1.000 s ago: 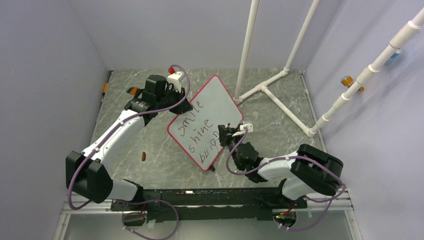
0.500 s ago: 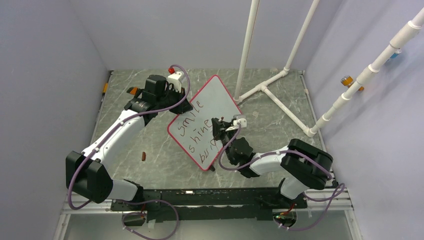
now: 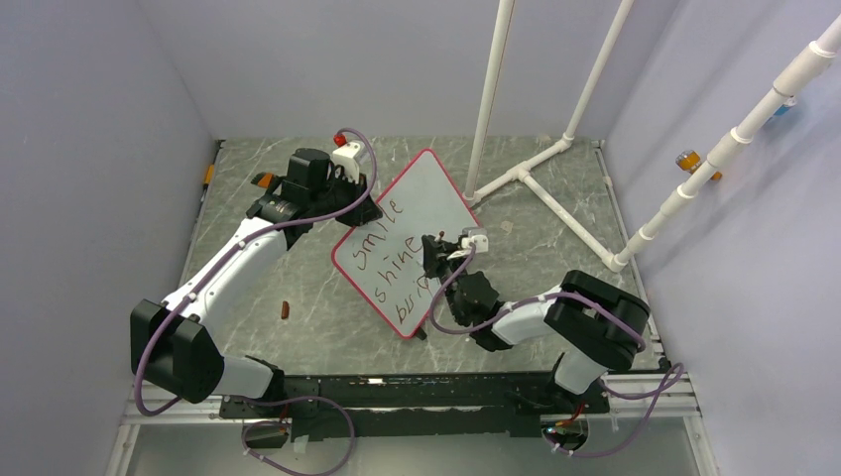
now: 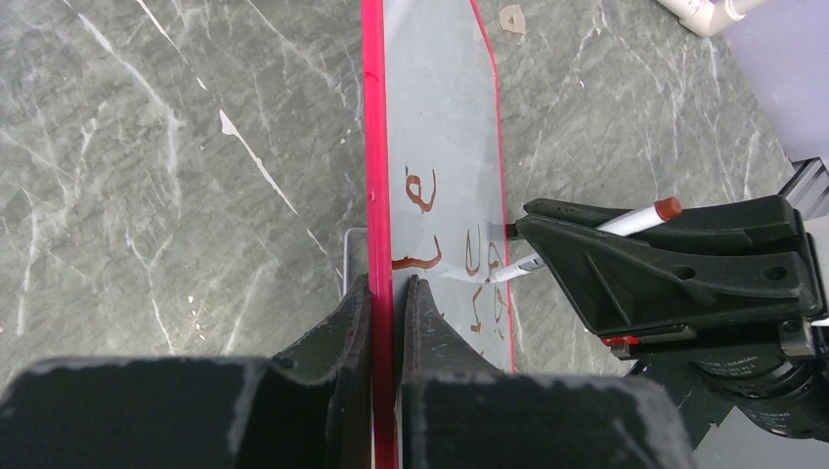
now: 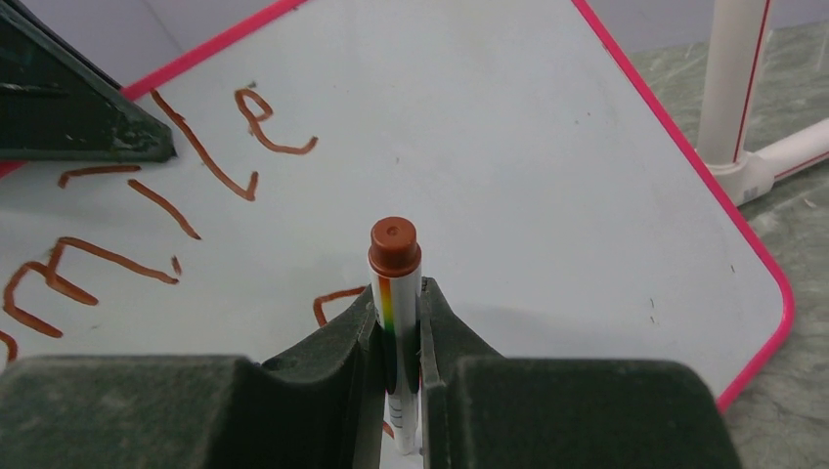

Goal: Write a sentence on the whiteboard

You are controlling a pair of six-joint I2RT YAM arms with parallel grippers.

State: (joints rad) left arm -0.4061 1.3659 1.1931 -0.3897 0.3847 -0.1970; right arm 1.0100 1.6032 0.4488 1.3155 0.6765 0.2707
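The whiteboard [image 3: 421, 203] stands around the middle of the worktop [image 3: 327, 327], turned like a diamond. One corner points toward the far edge, and the opposite corner, which carries a small black clip [image 3: 420, 334], sits low toward the near edge. The board is tipped up off the surface rather than lying flat, though from above it is hard to tell whether that low corner actually rests on the worktop. The left gripper [image 4: 389, 285] is clamped on the board's red-pink rim at its left-hand edge, one finger on each face, as the left wrist view shows edge-on. The sentence [image 3: 389, 260] runs in dark reddish-brown strokes down the lower half of the board: "smile" on top, "shine" beneath it, and a third, scrawled word nearest the low corner. The right gripper [image 5: 396, 293] is squeezed tight around a marker [image 5: 395, 256], which has a white barrel with a rainbow strip and a brown end cap poking up between the fingers. In the left wrist view its tip meets the white surface right among the strokes. A white pipe frame [image 3: 520, 174] lies on the worktop toward the far right corner, just beside the board's right corner. A small brown piece [image 3: 286, 310] sits alone on the worktop left of the board, toward the near edge.
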